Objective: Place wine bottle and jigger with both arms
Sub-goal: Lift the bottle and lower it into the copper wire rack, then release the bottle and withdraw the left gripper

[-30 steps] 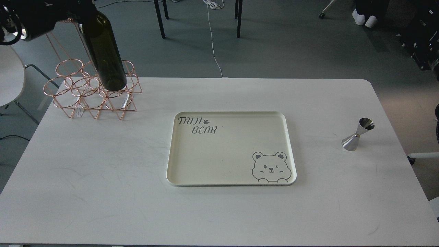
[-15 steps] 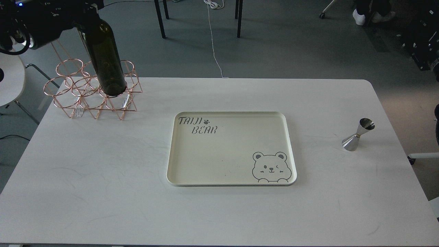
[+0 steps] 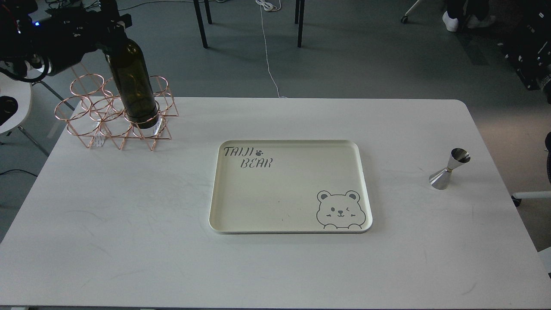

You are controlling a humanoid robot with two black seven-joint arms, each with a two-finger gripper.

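Observation:
The dark green wine bottle (image 3: 132, 79) stands nearly upright, its base inside the front right ring of the copper wire rack (image 3: 92, 125) at the table's far left corner. My left gripper (image 3: 112, 26) comes in from the top left and is shut around the bottle's neck, which it hides. The silver jigger (image 3: 449, 169) stands upright on the table near the right edge, untouched. My right gripper is partly in view at the top right edge.
A cream tray (image 3: 258, 226) printed with a bear and "TAIJI BEAR" lies in the middle of the white table (image 3: 129, 241). Beyond the table are chair legs (image 3: 200, 23) and a floor cable (image 3: 267, 51). A white chair (image 3: 13, 107) stands at the left.
My left arm has come down with the wine bottle. The bottle's base has sunk from just above the rack into the front right ring. The jigger has not moved.

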